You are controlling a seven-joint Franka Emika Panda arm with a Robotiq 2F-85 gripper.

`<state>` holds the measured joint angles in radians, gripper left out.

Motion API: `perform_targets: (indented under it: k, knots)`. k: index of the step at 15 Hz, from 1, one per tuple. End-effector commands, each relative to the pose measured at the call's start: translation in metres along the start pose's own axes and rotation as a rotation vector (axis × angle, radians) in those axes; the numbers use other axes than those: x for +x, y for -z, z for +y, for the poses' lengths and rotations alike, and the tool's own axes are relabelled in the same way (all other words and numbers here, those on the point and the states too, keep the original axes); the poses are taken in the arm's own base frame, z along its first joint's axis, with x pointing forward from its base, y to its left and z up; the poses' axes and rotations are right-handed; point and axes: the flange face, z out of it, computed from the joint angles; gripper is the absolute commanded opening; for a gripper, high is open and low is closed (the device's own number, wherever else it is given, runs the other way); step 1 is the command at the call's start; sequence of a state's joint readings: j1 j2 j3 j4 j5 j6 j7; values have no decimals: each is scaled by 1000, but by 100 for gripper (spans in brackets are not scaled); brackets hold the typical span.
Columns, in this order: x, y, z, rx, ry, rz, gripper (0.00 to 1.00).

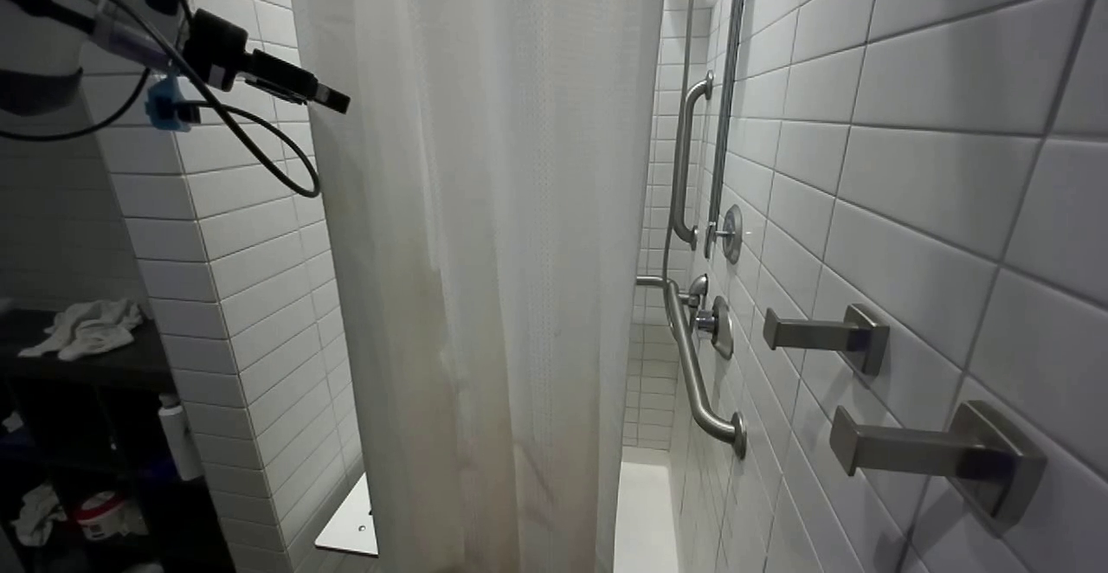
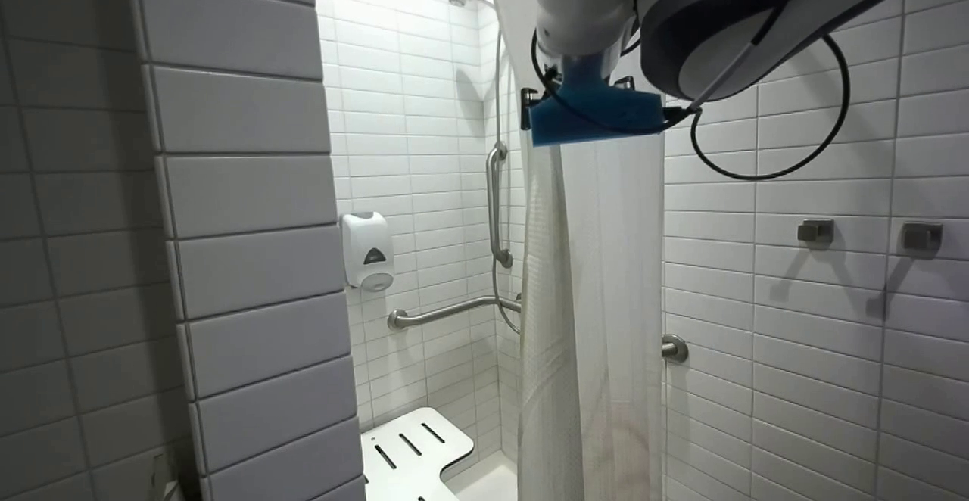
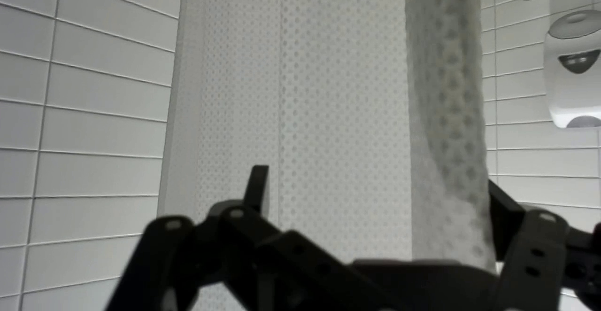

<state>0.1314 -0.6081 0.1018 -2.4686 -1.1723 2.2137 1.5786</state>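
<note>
A white shower curtain with a dotted weave hangs in long folds in an exterior view point(image 1: 485, 261); it also hangs in an exterior view point(image 2: 609, 297) and fills the middle of the wrist view point(image 3: 342, 90). My gripper point(image 3: 379, 198) is open, its two black fingers spread wide. The curtain's near side edge hangs between them, close to the right finger and partly covering it; whether they touch I cannot tell. In an exterior view the gripper point(image 1: 333, 99) is at the curtain's upper left edge. In an exterior view a blue wrist mount point(image 2: 594, 115) hides most of the gripper.
Tiled walls stand on both sides. Grab bars point(image 1: 692, 365) and square metal hooks point(image 1: 943, 452) stick out from one wall. A white slotted shower seat point(image 2: 412, 448) and a soap dispenser point(image 2: 369, 251) are inside the stall. A dark shelf point(image 1: 86, 365) holds cloths. Cables loop from the arm.
</note>
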Motion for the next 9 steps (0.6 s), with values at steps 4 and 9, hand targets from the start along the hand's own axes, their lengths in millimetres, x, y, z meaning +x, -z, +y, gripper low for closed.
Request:
perform_targets:
  k: [4, 9]
  knots:
    - [-24, 35, 0, 52, 65, 85, 100]
    - [-36, 50, 0, 75, 88, 127, 100]
